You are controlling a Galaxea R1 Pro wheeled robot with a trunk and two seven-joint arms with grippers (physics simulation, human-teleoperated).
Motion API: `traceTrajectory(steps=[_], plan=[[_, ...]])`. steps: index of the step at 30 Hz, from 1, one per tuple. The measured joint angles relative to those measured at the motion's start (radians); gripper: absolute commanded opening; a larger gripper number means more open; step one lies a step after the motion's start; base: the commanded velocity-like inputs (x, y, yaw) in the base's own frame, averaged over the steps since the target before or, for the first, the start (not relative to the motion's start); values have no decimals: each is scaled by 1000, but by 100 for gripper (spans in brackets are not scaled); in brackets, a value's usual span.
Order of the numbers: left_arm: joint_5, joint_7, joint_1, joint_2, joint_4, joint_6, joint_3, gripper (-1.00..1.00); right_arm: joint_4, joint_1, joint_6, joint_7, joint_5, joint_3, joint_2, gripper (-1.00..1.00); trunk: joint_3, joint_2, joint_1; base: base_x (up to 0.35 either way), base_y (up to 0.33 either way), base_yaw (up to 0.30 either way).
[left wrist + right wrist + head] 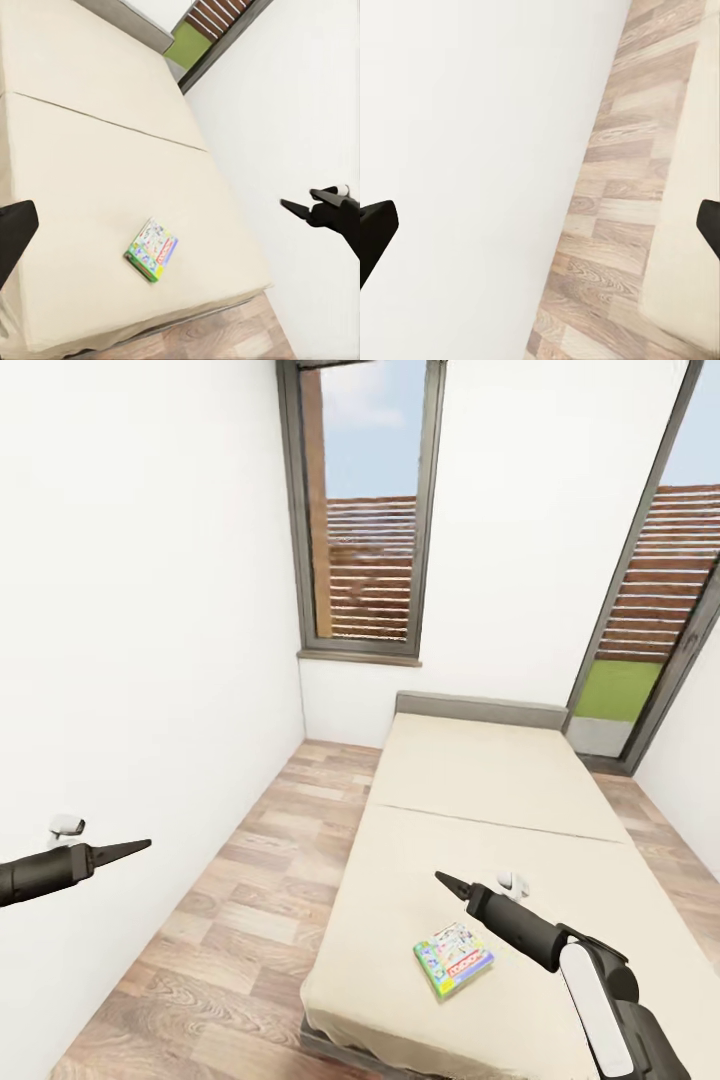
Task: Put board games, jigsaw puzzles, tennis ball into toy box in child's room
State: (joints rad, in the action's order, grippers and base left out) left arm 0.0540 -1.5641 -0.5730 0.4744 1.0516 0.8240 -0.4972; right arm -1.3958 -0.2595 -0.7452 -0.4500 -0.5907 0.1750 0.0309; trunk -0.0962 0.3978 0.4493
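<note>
One board game visible, lying flat on the beige mattress of the bed, near the foot end and tilted askew to the mattress edges. Mostly green, blue and red on its lid, lettering too small to read. Same single box seen in the left wrist view, alone on the mattress, well clear of the seam across the middle.

Two grippers counted. Right gripper hovering over the bed just beside the game box, not touching it, nothing held; in the head view its fingertips read as one dark point, yet in the right wrist view two dark fingers sit far apart at opposite edges, so spread wide. Left gripper held out over the wood-plank floor close to the white wall, empty; both fingers show at opposite edges in its own wrist view, so spread wide.

Two tall windows counted: one behind the bed head, another at the right.
</note>
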Motion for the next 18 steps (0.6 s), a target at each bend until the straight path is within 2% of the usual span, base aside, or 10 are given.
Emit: traceTrajectory(steps=[9,18], plan=[[0,0,0,-16,0,0,0,100,0,0,-1,0,0,0,0,100,6,0,0,0,-23,-282],[0,0,0,-19,0,0,0,100,0,0,-2,0,0,0,0,100,11,0,0,0,-185,-282]])
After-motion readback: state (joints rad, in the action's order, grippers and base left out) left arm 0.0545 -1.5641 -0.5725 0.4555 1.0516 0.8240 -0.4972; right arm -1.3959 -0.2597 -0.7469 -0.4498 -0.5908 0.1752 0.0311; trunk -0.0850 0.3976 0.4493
